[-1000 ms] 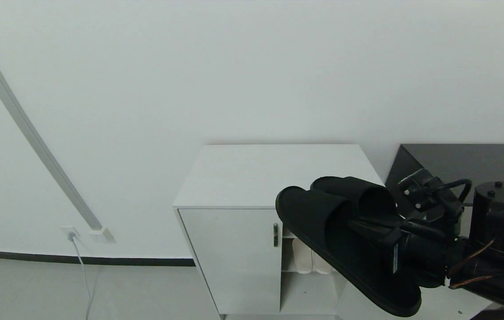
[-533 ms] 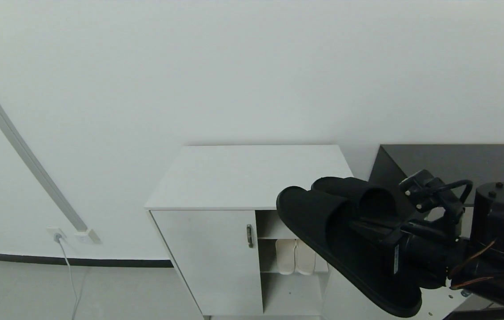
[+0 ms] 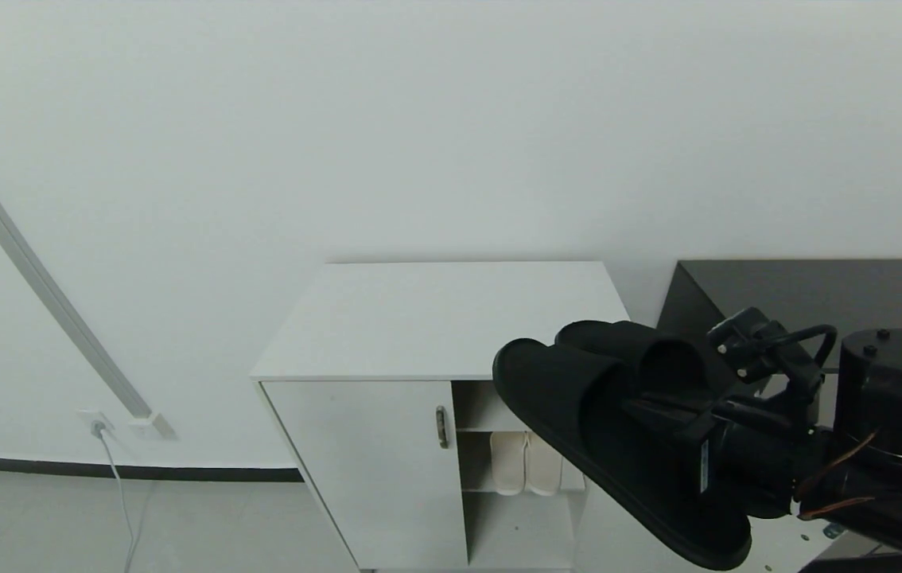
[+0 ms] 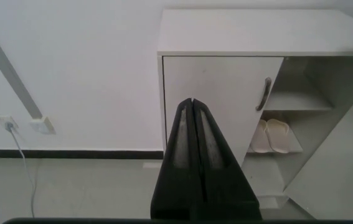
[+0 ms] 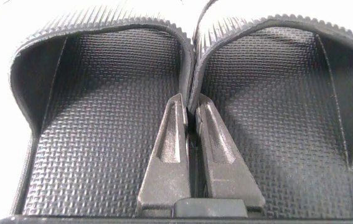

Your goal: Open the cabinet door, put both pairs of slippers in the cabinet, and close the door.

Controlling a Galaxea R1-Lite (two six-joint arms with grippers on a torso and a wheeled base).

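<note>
Still clamping black slippers (image 3: 578, 398) in right gripper (image 5: 190, 102), with left gripper (image 4: 192, 102) closed, now facing open cabinet (image 3: 419, 318) better, ready for insertion.

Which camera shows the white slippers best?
The left wrist view: both white slippers lie in plain sight in the cabinet. In the head view the black slippers partly block that compartment. The right wrist view faces the black slippers.

no legible text or numbers
one pale strip (image 3: 704, 465) sits on the housing of the right gripper (image 5: 189, 102), just behind the black slippers (image 3: 578, 398) it clamps (possibly a label, but any print there is too small to make out).
</note>
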